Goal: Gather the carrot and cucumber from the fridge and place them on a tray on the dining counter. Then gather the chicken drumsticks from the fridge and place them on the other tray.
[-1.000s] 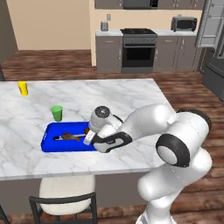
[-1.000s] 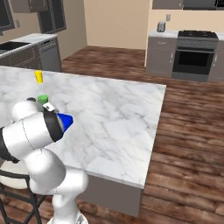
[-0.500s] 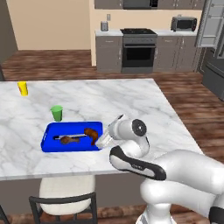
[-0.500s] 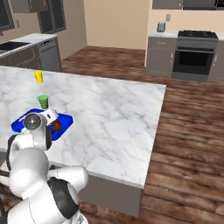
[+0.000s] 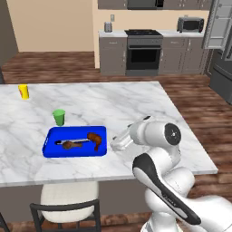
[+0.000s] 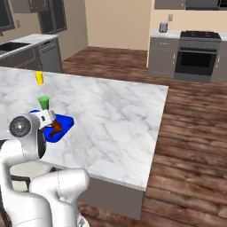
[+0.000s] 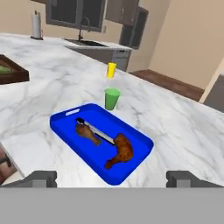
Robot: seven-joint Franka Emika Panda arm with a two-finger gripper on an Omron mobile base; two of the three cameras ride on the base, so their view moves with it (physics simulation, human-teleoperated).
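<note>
**Marble dining counter: blue tray loaded, claw clear of it**

White-and-grey marble counter (image 5: 113, 104) runs across a kitchen with dark wood flooring and a grey oven range (image 5: 143, 50) at the far wall. On the counter lies a flat blue rectangular plastic tray (image 5: 75, 141) near the front edge. Two brown chicken drumsticks rest inside it: the larger drumstick (image 7: 120, 151) toward the robot's end, the smaller drumstick (image 7: 87, 132) beside it, with a thin dark-and-silver utensil (image 7: 96, 131) lying along the smaller one. A green cup (image 5: 59, 117) stands just behind the tray; a yellow cup (image 5: 23, 91) stands well apart, farther along the counter. The white two-finger gripper (image 5: 118, 143) hovers just beside the tray's edge, jaws spread wide, holding nothing.
</note>
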